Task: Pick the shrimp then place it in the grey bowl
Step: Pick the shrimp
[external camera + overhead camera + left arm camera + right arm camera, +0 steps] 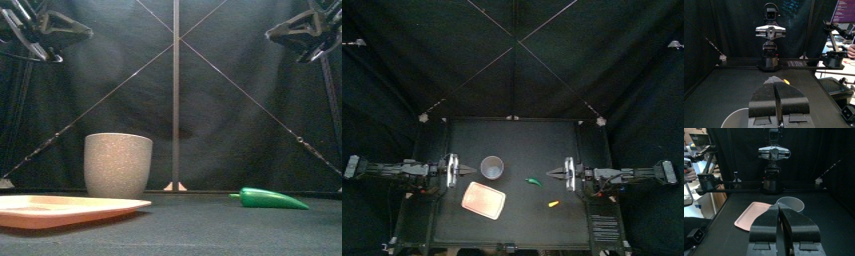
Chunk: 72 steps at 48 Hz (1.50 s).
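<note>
While no grasp is yet made, every item lies free on the surface [529, 140]. Nearest the front edge, right of centre, lies the small orange-yellow shrimp [552, 204]. Its long axis seems to slant from front-left to back-right, but it is too small to tell which end leads. Level with it, to the left, sits the pink tray [482, 200]. Farther back lie a green toy [274, 199] and, left of it, the upright grey bowl [118, 165], its mouth open to receive the shrimp. Flanking the bowl, the left gripper [776, 85] and right gripper [783, 213] hang raised, jaws pressed together on nothing. The right gripper is nearer the shrimp and is probably the one to pick it.
</note>
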Available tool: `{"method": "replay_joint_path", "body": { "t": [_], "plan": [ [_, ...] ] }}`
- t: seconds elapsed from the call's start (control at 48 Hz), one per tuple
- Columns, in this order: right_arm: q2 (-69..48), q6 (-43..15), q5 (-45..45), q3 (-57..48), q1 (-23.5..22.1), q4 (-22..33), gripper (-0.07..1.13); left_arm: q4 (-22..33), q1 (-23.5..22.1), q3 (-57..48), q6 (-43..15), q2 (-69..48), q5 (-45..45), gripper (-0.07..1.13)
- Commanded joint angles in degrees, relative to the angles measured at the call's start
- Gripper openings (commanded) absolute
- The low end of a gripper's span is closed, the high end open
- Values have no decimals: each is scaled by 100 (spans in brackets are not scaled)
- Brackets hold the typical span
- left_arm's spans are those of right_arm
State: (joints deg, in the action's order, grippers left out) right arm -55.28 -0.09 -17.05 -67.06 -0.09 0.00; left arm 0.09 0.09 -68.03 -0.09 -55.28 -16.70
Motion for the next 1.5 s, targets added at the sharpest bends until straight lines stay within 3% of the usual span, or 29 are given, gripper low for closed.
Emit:
{"method": "replay_joint_path", "body": {
  "t": [0.021, 0.292, 0.562, 0.729, 0.854, 1.062, 1.333, 1.5],
  "plan": [
    [141, 70, 35, -105, 9, 62, 6, 272, 0, -70, 44, 79, 176, 2],
    [475, -88, 677, -448, 193, 835, 5, 510, 70, -79, 9, 79, 272, 2],
    [659, -229, 1626, -290, 940, 334, 7, 501, 167, -9, 9, 79, 193, 2],
    [765, -229, 1986, -26, 1160, -378, 21, 501, 167, 0, 0, 79, 26, 2],
    [932, -229, 2294, 123, 1169, -712, 44, 501, 193, 0, 0, 79, 26, 2],
    [1213, -229, 2268, 246, 1125, -782, 77, 519, 220, -9, 9, 79, 18, 2],
    [1556, -229, 2347, 185, 1187, -1151, 81, 527, 281, 9, 9, 88, -53, 2],
    [1740, -220, 3516, 264, 1222, -1274, 81, 527, 352, 18, 9, 88, -97, 2]
  ]
}}
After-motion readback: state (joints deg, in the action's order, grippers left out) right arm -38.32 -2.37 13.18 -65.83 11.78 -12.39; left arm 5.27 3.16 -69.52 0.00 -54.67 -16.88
